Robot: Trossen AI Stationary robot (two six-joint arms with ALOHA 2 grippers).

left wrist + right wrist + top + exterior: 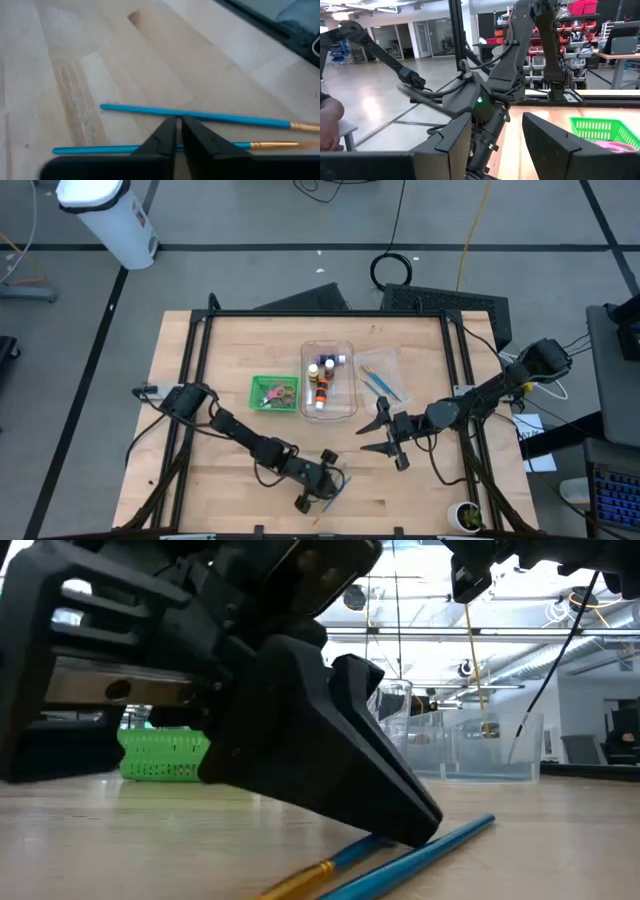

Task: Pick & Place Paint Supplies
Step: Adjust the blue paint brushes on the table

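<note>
Two thin blue brushes with gold ferrules lie flat and side by side on the wooden table near its near edge, the one (pixel 235 118) just beyond the other (pixel 95 149); both also show in the high view (pixel 333 493). My left gripper (pixel 178 121) is shut, slanting down onto them, its tips at the farther brush. The nearer brush passes under the fingers. My right gripper (pixel 383 430) hangs open above the table right of centre, touching nothing. My left gripper's shut fingertips (pixel 172 125) meet the farther blue brush at the middle of its handle (pixel 197 115), coming down at a slant from above. The fingers stand across the brush, not around it. The brush lies flat on the table (pixel 455 837) under the fingertip (pixel 415 825).
A green basket (pixel 273 392) with pink-handled scissors and a clear bin (pixel 345 348) of small paint bottles stand mid-table. More blue brushes (pixel 380 382) lie on a clear sheet right of the bin. Black frame rails (pixel 190 370) edge the table. A person's hand (pixel 327 125) shows beyond the table.
</note>
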